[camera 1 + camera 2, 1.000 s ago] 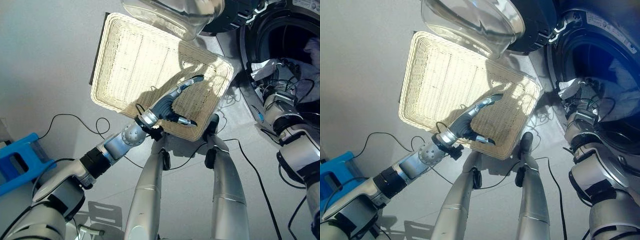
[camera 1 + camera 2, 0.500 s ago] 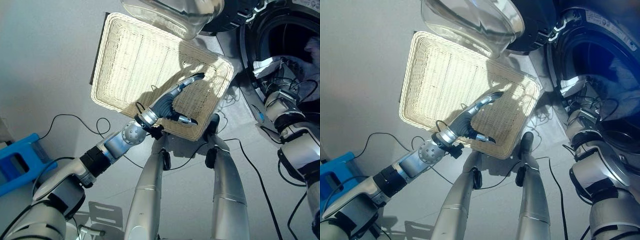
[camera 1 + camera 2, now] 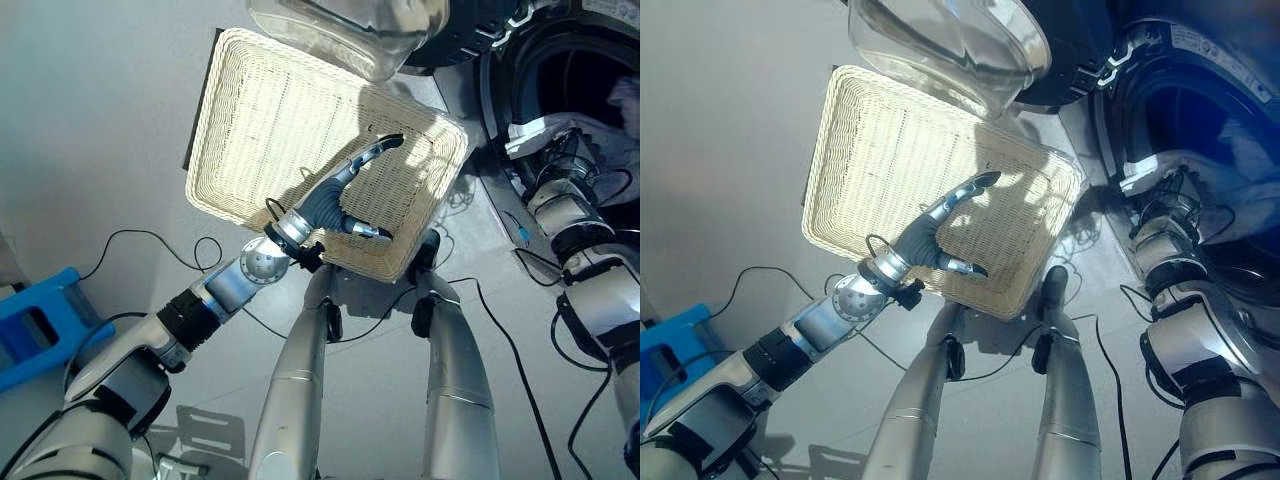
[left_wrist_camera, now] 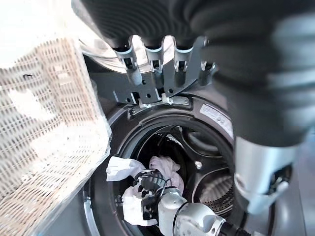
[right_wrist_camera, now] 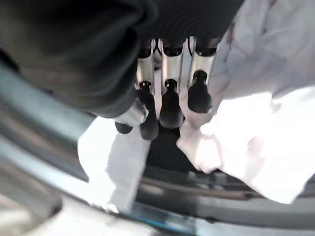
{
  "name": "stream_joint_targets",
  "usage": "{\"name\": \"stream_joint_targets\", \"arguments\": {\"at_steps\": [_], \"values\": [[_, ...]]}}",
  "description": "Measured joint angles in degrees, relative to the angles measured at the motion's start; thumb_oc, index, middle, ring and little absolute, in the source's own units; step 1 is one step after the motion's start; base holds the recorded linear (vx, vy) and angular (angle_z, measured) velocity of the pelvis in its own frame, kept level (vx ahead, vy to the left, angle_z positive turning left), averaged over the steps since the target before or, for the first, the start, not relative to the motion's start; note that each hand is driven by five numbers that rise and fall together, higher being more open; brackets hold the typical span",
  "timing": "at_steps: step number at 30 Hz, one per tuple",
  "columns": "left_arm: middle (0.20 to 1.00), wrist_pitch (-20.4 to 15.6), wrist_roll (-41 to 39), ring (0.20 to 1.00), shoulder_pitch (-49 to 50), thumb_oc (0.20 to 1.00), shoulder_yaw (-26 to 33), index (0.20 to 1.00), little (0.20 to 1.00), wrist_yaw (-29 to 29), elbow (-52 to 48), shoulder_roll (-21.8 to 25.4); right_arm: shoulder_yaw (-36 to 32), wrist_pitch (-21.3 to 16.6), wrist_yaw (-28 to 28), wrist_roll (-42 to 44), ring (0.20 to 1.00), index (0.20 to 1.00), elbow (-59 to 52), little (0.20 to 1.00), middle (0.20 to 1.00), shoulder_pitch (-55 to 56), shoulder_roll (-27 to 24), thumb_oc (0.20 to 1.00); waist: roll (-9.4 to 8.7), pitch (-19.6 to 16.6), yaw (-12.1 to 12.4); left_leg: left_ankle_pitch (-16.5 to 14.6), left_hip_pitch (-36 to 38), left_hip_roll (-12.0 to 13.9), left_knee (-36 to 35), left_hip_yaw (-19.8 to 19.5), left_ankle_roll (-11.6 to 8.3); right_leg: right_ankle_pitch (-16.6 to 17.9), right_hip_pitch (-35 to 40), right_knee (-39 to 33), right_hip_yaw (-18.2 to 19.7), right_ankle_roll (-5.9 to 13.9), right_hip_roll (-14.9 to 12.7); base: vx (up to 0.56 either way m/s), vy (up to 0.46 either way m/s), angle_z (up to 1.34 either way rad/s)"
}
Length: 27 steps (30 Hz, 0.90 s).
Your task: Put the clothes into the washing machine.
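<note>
A pale wicker basket (image 3: 260, 120) lies on the floor with nothing in it. My left hand (image 3: 330, 195) hovers over its near right part, open, fingers straight. At the right the washing machine (image 3: 500, 160) stands with its drum mouth open. My right hand (image 3: 562, 165) is at the lower rim of that mouth, fingers (image 5: 170, 83) curled against the thumb and pinching a white cloth (image 5: 115, 157). The same cloth (image 4: 123, 168) drapes over the door seal beside the hand (image 4: 152, 187). More pale clothes (image 4: 166, 166) lie deeper in the drum (image 5: 266, 123).
The machine's round glass door (image 3: 340, 25) hangs open over the basket's far edge. A blue plastic crate (image 3: 30, 325) sits on the grey floor at the far left. A dark mat edge (image 3: 190, 140) shows beside the basket.
My left hand has risen slightly over the basket and its fingers have stayed open. The right hand has shifted a little at the drum mouth, and has closed on the white cloth.
</note>
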Motion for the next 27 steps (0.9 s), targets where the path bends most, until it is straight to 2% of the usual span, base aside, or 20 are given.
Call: {"name": "stream_joint_targets", "arguments": {"at_steps": [9,11,12,18,23,27], "values": [[1.000,0.6,-1.6,1.000,0.1,1.000,2.0,1.000,1.000,-1.1,-1.5,0.1,-10.8,-7.9,-0.4,20.9,0.200,0.200,-3.0,0.200,0.200,4.7,-0.2,0.200,-0.01,0.0,-1.4,0.0,1.5,0.1,0.0,0.1,0.04,0.2,1.7,-0.4,0.1,0.04,0.2,0.00,0.008,0.00],[1.000,0.7,-1.6,1.000,0.0,1.000,2.2,1.000,1.000,-1.1,-1.5,0.2,-11.1,-8.3,-0.4,22.4,0.200,0.200,-2.8,0.200,0.200,5.1,-0.3,0.200,-0.01,0.0,-1.5,0.0,1.8,0.1,0.0,0.2,0.05,0.2,2.1,-0.6,0.1,0.04,0.2,0.00,0.000,0.00],[1.000,1.3,-1.6,1.000,-0.4,1.000,2.5,1.000,1.000,-1.5,-1.5,0.1,-14.0,-10.0,-0.4,27.3,0.200,0.200,-2.7,0.200,0.200,5.8,-0.4,0.200,-0.01,0.0,-1.7,-0.1,2.8,0.1,-0.1,0.2,0.06,0.2,3.1,-0.7,0.1,0.04,0.3,0.00,0.000,0.00],[1.000,1.7,-2.2,1.000,-0.2,1.000,2.4,1.000,1.000,-1.7,-1.6,0.2,-19.8,-16.8,-0.1,43.0,0.200,0.200,-3.0,0.200,0.200,6.2,-1.1,0.200,-0.01,0.0,-2.0,-0.2,3.9,0.5,-0.1,0.4,-0.01,0.9,4.5,-1.7,0.2,0.03,1.0,0.00,0.006,-0.02],[1.000,1.8,-3.5,1.000,0.0,1.000,2.5,1.000,1.000,-1.7,-1.6,1.3,-26.7,-25.8,0.9,60.3,0.200,0.200,-4.8,0.200,0.200,6.5,-1.0,0.200,-0.02,0.0,-3.0,-0.1,4.0,0.5,-0.1,0.5,0.11,1.6,4.8,-2.4,0.3,0.15,1.1,0.00,0.002,-0.02],[1.000,2.2,-4.5,1.000,-0.3,1.000,2.4,1.000,1.000,-1.7,-1.6,1.4,-28.7,-33.2,3.6,74.2,0.200,0.200,-7.0,0.200,0.200,5.7,0.2,0.200,-0.04,0.0,-2.8,-0.1,4.4,0.5,-0.1,0.5,0.16,1.6,5.2,-2.6,0.4,0.16,1.1,0.00,0.002,-0.01]]}}
